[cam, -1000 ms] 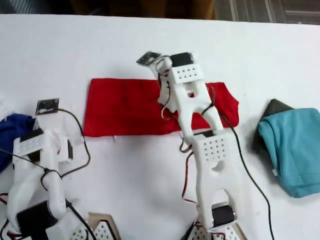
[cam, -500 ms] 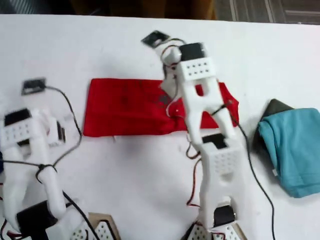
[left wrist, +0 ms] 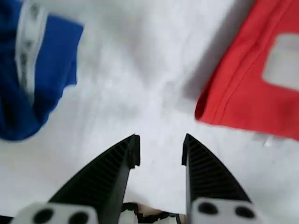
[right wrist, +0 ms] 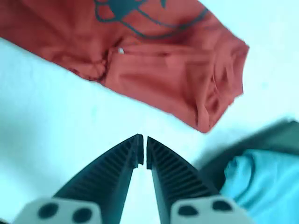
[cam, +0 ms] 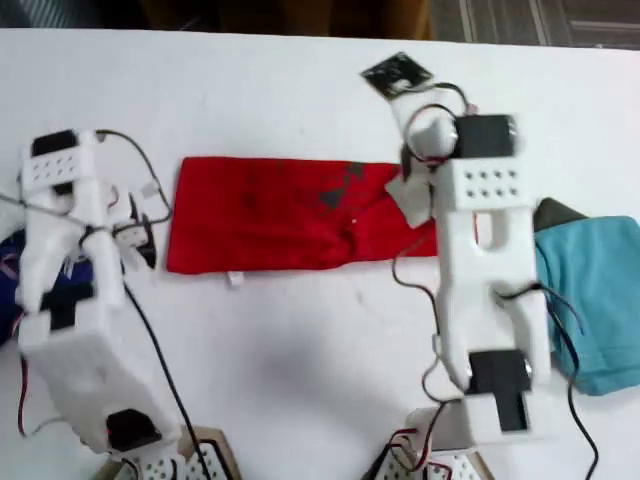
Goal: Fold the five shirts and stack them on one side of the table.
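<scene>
A red shirt [cam: 270,215], folded into a long strip with a dark print showing, lies across the middle of the table. My right gripper [right wrist: 144,150] hovers shut and empty over bare table just off the red shirt's [right wrist: 159,60] bunched right end. Beside it is a teal shirt [right wrist: 261,186] on a dark shirt [right wrist: 266,137]. My left gripper [left wrist: 161,149] is open over bare table between a crumpled blue shirt [left wrist: 32,74] and the red shirt's left end [left wrist: 252,84]. In the high view the left arm [cam: 70,260] stands left of the strip, the right arm [cam: 485,250] at its right end.
The teal shirt [cam: 600,300] with the dark shirt [cam: 555,212] under it lies at the table's right edge. The blue shirt [cam: 8,262] pokes out at the left edge behind the left arm. Cables hang from both arms. White table [cam: 300,330] shows in front of the red strip.
The right arm has swung from over the red shirt's middle to its right end, uncovering the print. The left arm has extended away from the front edge to the strip's left end.
</scene>
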`<state>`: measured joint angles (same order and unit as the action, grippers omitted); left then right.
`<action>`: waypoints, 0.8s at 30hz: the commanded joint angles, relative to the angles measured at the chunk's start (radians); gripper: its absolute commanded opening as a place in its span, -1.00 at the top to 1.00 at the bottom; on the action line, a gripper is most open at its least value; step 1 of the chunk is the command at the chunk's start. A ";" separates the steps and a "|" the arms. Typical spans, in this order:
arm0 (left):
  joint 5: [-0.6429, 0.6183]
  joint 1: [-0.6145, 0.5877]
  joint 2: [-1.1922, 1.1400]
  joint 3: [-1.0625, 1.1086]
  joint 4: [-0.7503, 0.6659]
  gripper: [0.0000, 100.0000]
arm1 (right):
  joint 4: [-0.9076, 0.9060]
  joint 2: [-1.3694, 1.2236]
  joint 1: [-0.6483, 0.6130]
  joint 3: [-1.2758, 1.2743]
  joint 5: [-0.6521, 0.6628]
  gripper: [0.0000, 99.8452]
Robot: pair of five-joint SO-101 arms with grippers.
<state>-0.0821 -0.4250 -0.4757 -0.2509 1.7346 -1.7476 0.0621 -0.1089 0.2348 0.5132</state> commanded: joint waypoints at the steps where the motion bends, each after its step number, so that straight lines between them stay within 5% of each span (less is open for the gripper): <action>1: -0.040 0.049 -0.100 -0.248 0.052 0.65 | 0.016 0.099 0.038 -0.051 -0.005 0.96; 16: -0.135 0.183 -0.229 -0.292 -0.089 0.65 | 0.073 0.130 0.048 -0.114 0.003 0.96; 24: -0.184 0.209 -0.371 -0.294 -0.123 0.65 | 0.073 0.133 0.048 -0.110 0.121 0.96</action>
<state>-0.2263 -0.2455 -0.8086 -0.5332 1.6287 -1.6878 0.1481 -0.0660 0.1151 0.6145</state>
